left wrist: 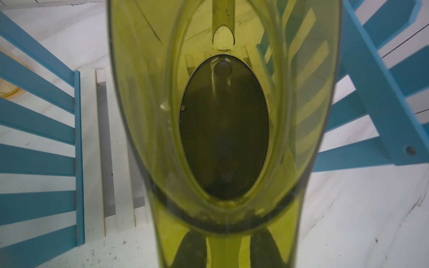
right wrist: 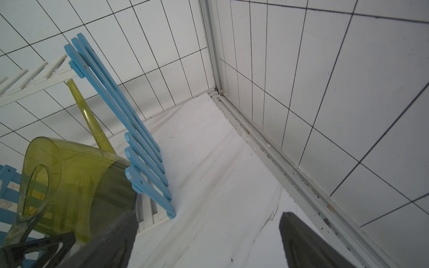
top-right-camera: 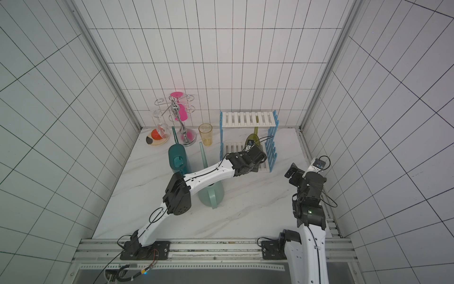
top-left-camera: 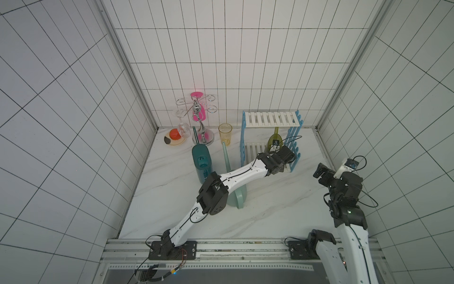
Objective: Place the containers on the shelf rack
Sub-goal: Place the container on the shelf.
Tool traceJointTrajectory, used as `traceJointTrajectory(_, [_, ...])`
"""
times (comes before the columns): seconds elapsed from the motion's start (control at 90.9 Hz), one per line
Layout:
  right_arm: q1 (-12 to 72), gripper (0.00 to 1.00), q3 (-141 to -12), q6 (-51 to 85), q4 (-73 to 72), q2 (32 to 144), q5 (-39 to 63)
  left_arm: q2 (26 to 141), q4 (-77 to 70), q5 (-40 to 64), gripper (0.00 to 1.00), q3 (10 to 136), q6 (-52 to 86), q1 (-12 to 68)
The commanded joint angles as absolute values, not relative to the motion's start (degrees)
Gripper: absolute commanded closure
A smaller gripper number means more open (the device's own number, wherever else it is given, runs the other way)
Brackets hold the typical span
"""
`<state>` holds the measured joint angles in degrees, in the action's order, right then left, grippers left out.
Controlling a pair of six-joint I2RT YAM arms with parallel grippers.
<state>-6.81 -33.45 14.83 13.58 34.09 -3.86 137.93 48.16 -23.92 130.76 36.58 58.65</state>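
Shelf rack (top-left-camera: 270, 119) sits against the back wall (top-left-camera: 245, 86) with its open front toward me, so cans go in from the front. Pale mint can (top-left-camera: 237, 198) and dark teal can (top-left-camera: 201, 159) stand upright on the tabletop (top-left-camera: 282, 209), both outside the rack, so I judge two of three are left to shelve. Olive can (top-left-camera: 274, 141) is between the blue side panels (top-left-camera: 243, 137), over the lower shelf (top-left-camera: 254, 148). Its spout points at the wall under the top tier. I hold it from the handle end, probably so the long spout leads in. I can't tell if its base touches the slats. My left arm reaches diagonally across the table, passing over the mint can. My left gripper (left wrist: 228, 253) is clamped on the olive can's handle. My right arm is folded up at the table's right edge. My right gripper (top-left-camera: 320, 172) has its jaws wide apart and empty, clear of the rack.
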Motion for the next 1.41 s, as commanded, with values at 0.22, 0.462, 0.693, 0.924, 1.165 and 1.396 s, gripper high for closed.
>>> traceJointTrajectory(0.22, [-7.38,0.01,-35.67,13.8,13.68,33.73,-4.57,139.81,44.93,-25.54,0.97,133.51,36.33,58.36])
traceJointTrajectory(0.462, [-7.38,0.01,-35.18,13.96,13.61,33.51,-4.61,140.21,44.13,-25.18,0.83,133.52,37.13,57.93])
traceJointTrajectory(0.693, [-7.38,0.01,-34.65,14.11,13.58,33.12,-4.92,139.62,43.87,-24.58,0.66,133.43,37.32,57.92])
traceJointTrajectory(0.924, [-7.38,0.01,-34.89,14.23,13.67,32.87,-4.75,138.66,43.16,-23.56,0.56,133.22,36.91,58.16])
traceJointTrajectory(1.165, [-7.37,0.01,-35.13,14.36,14.53,31.7,-4.66,137.2,43.03,-23.2,0.55,132.69,36.85,59.2])
traceJointTrajectory(1.396, [-7.37,0.01,-35.24,15.02,15.32,30.97,-4.35,136.23,42.46,-23.07,0.54,132.5,36.74,60.52])
